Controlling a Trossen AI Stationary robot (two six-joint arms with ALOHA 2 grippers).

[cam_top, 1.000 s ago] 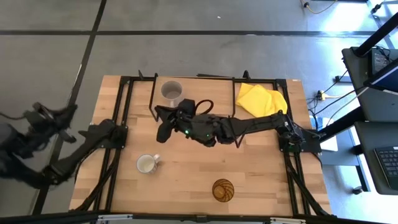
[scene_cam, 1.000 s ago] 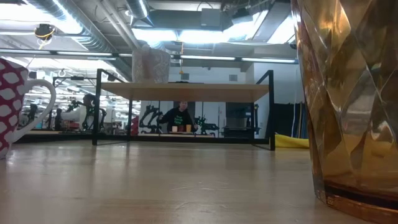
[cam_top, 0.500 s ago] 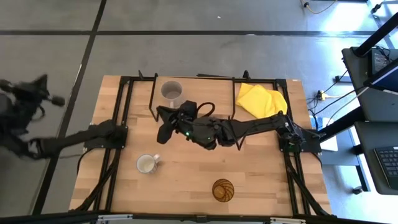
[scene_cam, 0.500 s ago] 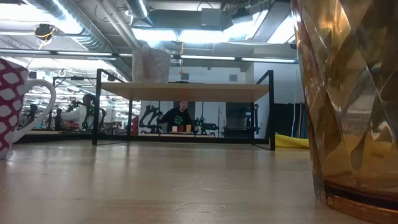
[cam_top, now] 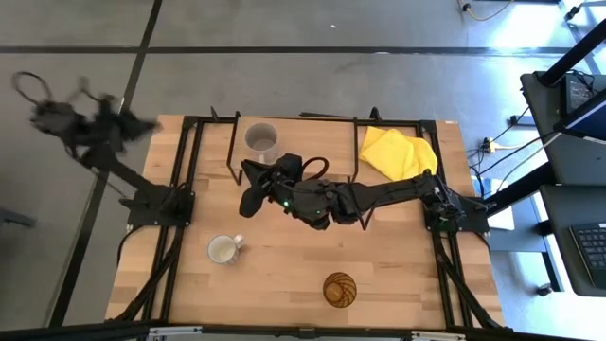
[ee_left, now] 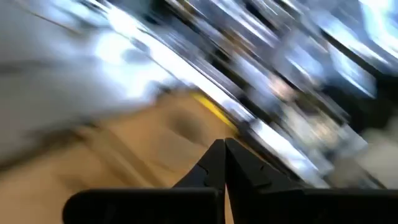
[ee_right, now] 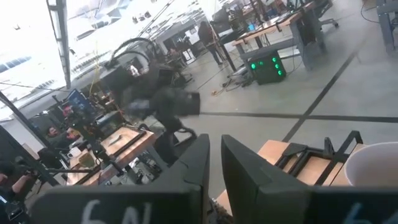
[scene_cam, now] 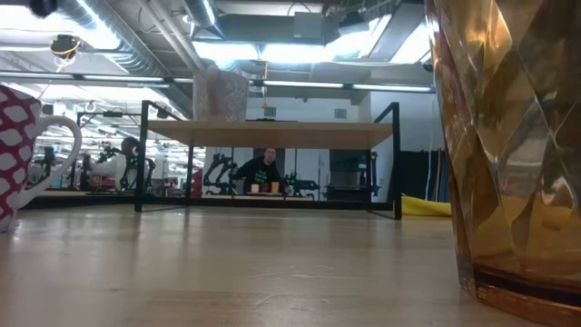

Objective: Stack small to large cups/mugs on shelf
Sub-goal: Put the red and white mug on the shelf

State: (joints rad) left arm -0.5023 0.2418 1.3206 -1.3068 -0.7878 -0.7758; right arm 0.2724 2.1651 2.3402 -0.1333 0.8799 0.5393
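The grey mug stands upright on the left end of the shelf; the low view shows it on the board. The white mug, red-dotted on its outside, stands on the table near the left. The amber tumbler stands near the front edge, close to the low camera. My right gripper hovers at the shelf's near-left corner, pointing toward the table's left. It is empty, with a narrow gap between its fingers. My left gripper is raised off the table's far-left corner, blurred, fingers together.
A yellow cloth lies on the table beside the shelf's right end. Black frame rails run along both table sides. Bare tabletop lies between the white mug and the tumbler. A person shows in the room behind the table.
My left arm has swung fast, slightly down and toward the table's far edge, beyond the left edge. My right arm and the three vessels have kept still.
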